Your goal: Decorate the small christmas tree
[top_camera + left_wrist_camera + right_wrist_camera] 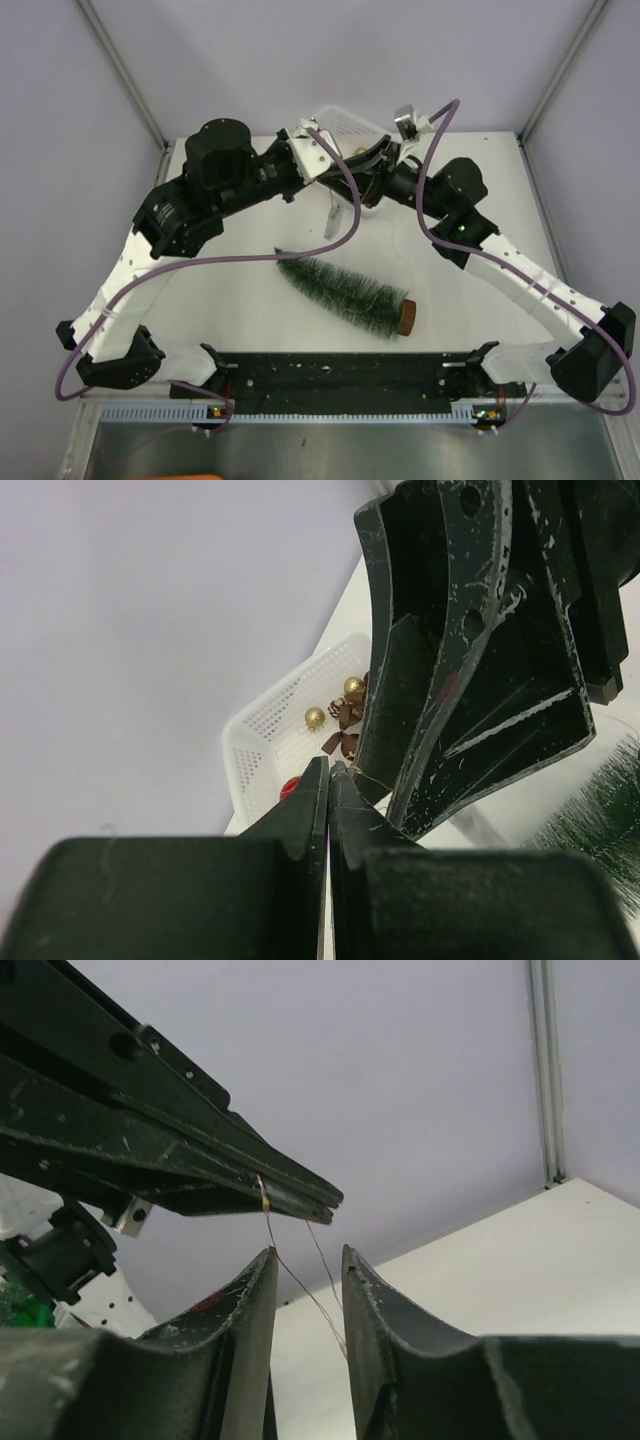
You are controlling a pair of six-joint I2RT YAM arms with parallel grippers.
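— Gold thread (pixel 300 1285), pinched in the closed left end effector (pixel 328 780); the right end effector (pixel 308 1260) stands part open around its two strands; whether it touches them I cannot tell.
— And the small christmas tree (pixel 340 288)?
— One, lying flat on the desk (pixel 230 300) between the arms; tip far-left, wooden base near-right.
— The basket (pixel 255 745)?
— One, white, partly cut off; two gold baubles (pixel 314 717); one red bauble (pixel 290 787), half hidden.
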